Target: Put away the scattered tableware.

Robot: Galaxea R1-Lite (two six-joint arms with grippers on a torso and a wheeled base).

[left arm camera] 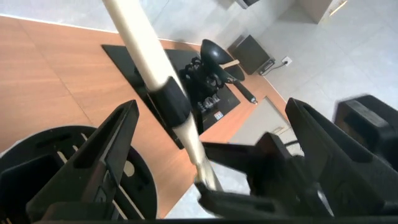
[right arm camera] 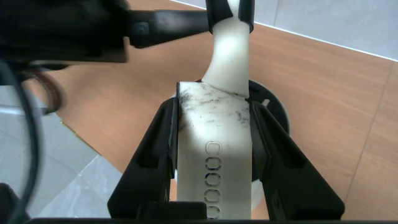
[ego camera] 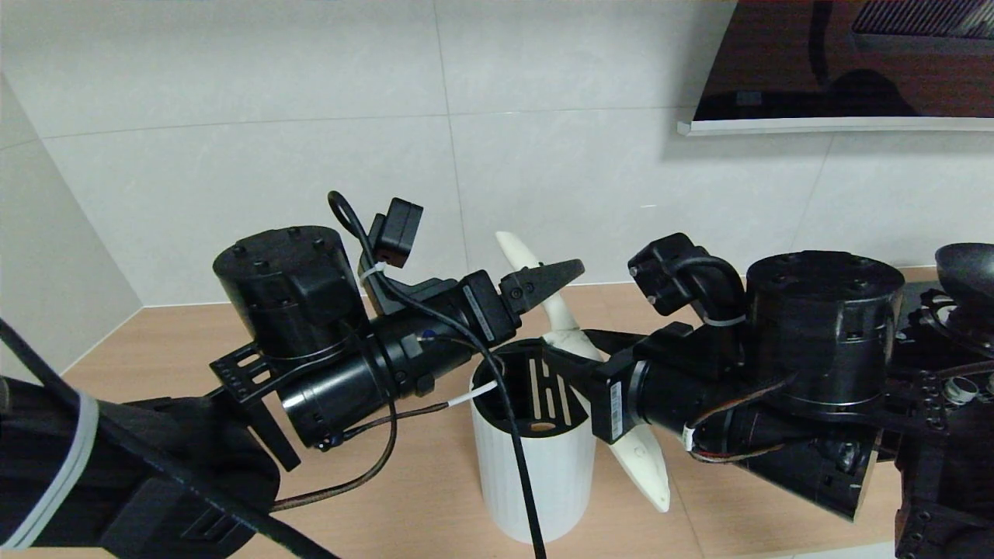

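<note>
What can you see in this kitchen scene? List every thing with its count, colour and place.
spatula: one, cream-white, held slanted over the holder
utensil holder: one, white with a black slotted insert, upright on the countertop
countertop: one, light wood, beneath everything
hob: one, black, on the countertop to the robot's right
cookware: dark, on the hob, count unclear
wall tiles: white, behind the countertop
hood panel: one, dark, on the wall, upper right
left gripper: one, black, fingers open around the spatula's handle
right gripper: one, black, fingers shut on the spatula's wide slotted part
</note>
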